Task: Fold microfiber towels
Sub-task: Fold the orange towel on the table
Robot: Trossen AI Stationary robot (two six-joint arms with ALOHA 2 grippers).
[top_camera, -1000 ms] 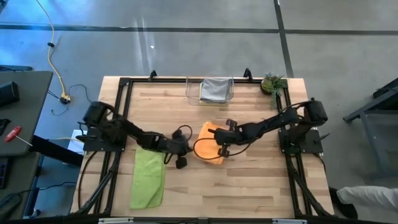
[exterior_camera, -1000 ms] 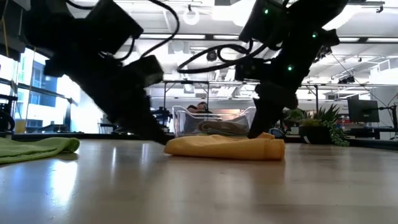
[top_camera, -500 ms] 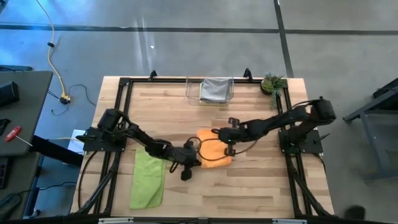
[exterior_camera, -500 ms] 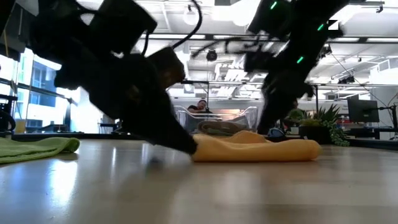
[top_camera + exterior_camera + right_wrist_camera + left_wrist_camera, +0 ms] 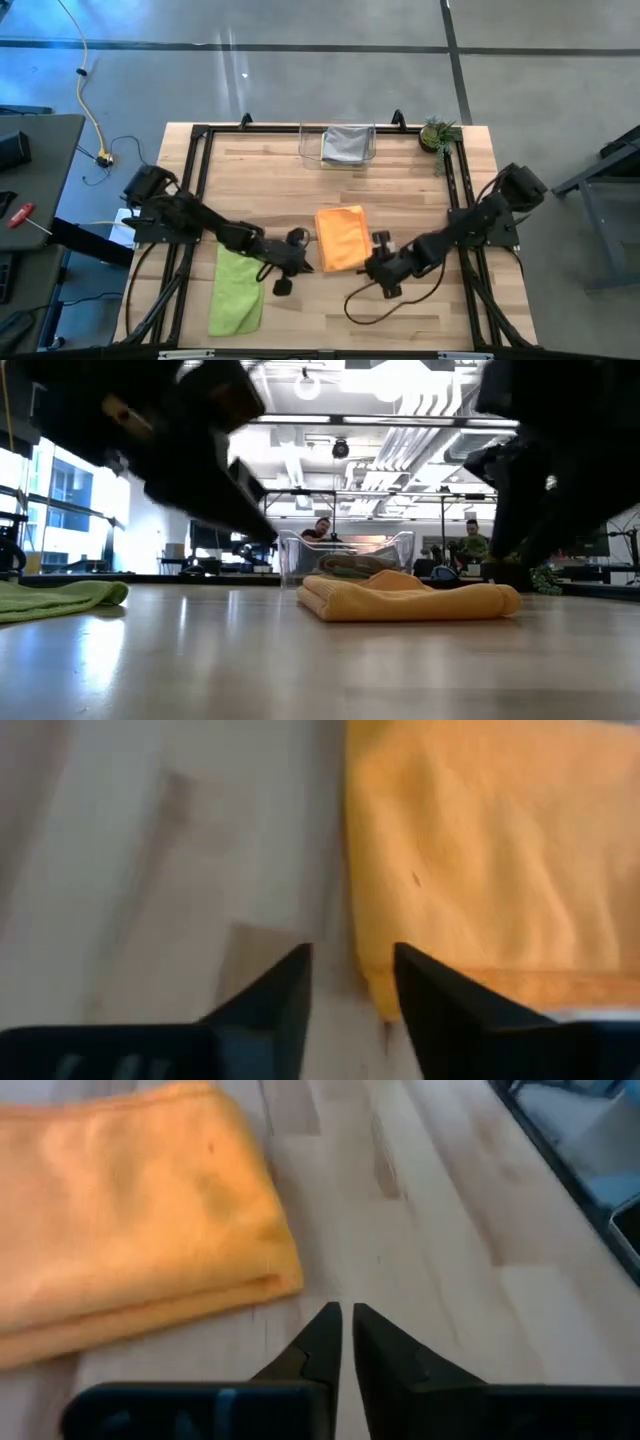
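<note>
The orange towel [image 5: 341, 238] lies folded into a flat rectangle on the middle of the wooden table, and it shows as a low stack of layers in the low view [image 5: 410, 598]. My left gripper [image 5: 345, 1320] stands just off the towel's near left corner [image 5: 303, 264], its fingers all but together and holding nothing. My right gripper [image 5: 350, 965] hovers open beside the towel's near right corner [image 5: 372, 268], clear of the cloth. A lime green towel [image 5: 238, 290] lies flat near the front left.
A clear plastic bin [image 5: 347, 145] holding a grey towel stands at the far edge. A small potted plant [image 5: 437, 133] sits at the far right corner. A black frame [image 5: 195, 160] runs around the tabletop. Bare wood [image 5: 420, 320] lies near the front right.
Both grippers were at the bunched orange towel and carried it a little toward the table's right. Now it lies flat and folded, and they have drawn away. My left gripper has gone back toward the left. My right gripper has swung toward the near edge.
</note>
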